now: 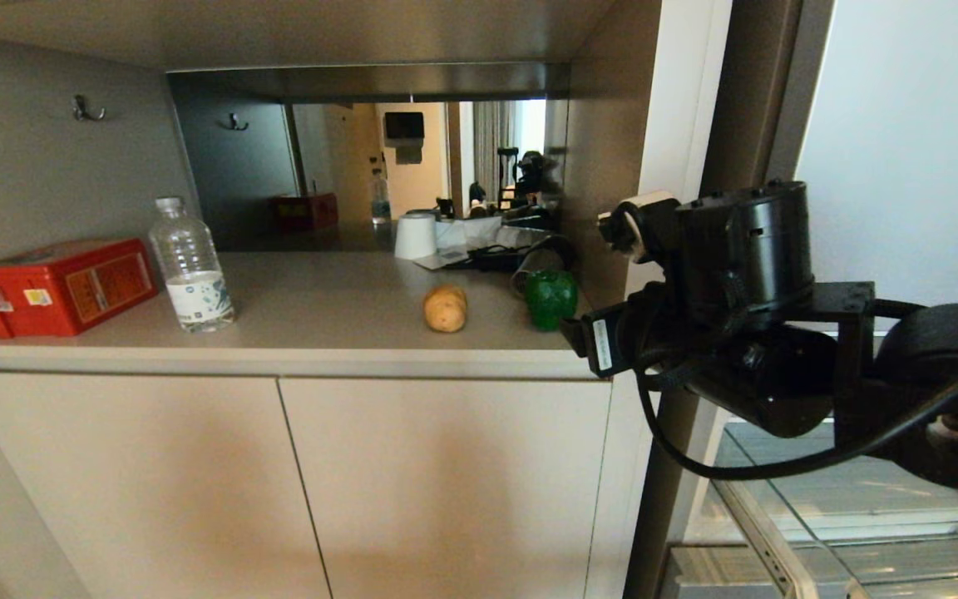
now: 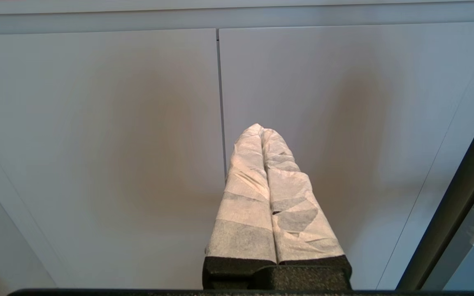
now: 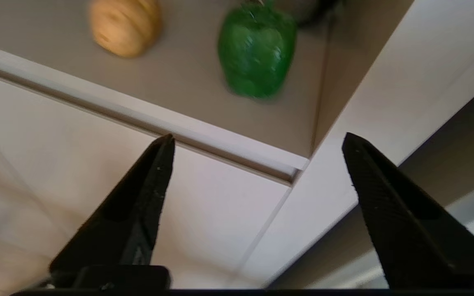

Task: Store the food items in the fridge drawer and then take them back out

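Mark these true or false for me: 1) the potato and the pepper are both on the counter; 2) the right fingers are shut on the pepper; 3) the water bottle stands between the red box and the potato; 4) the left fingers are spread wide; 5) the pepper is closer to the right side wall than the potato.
1) True: the potato and the pepper sit on the counter.
2) False: the right gripper has its fingers apart and empty, short of the counter edge.
3) True: the water bottle stands right of the red box, left of the potato.
4) False: the left gripper has its fingers pressed together, facing the cabinet doors.
5) True.
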{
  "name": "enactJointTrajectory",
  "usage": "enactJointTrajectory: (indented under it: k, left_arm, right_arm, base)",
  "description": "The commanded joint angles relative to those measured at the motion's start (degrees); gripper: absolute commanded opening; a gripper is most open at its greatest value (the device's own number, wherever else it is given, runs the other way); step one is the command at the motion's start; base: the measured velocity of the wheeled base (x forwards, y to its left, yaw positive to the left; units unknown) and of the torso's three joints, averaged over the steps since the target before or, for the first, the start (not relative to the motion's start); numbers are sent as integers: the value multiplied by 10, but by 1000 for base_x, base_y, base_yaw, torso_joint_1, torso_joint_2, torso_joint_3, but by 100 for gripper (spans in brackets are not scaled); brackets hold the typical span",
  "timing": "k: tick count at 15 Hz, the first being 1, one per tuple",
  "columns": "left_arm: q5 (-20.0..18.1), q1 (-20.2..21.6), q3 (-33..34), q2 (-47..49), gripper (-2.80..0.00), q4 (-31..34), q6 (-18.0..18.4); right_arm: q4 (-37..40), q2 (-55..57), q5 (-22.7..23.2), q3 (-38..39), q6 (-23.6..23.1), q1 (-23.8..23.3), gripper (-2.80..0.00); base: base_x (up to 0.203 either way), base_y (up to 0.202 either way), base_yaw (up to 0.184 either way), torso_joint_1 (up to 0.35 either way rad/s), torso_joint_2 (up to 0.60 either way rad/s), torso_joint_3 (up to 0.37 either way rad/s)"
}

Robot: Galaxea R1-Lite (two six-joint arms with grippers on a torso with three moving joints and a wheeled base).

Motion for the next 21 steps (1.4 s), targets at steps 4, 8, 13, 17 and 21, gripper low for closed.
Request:
enactJointTrajectory:
  k: [4, 8, 13, 17, 21]
  left_arm:
    - [0, 0, 6, 0, -280, 0, 0]
    - [0, 0, 6, 0, -280, 0, 0]
    - [0, 0, 6, 0, -280, 0, 0]
    - [0, 0, 6, 0, -280, 0, 0]
    - [0, 0, 6, 0, -280, 0, 0]
  right_arm:
    - [14, 63, -42, -70, -1, 9, 0]
    - [10, 121, -74, -125, 17, 17, 0]
    - [9, 155, -83, -178, 52, 10, 0]
    - [9, 190, -90, -212, 53, -3, 0]
    - [9, 210, -91, -231, 56, -20, 0]
  base:
    - [0, 0, 0, 0, 0, 0]
    - [0, 0, 0, 0, 0, 0]
    - [0, 0, 0, 0, 0, 0]
    - [0, 0, 0, 0, 0, 0]
    - [0, 0, 0, 0, 0, 0]
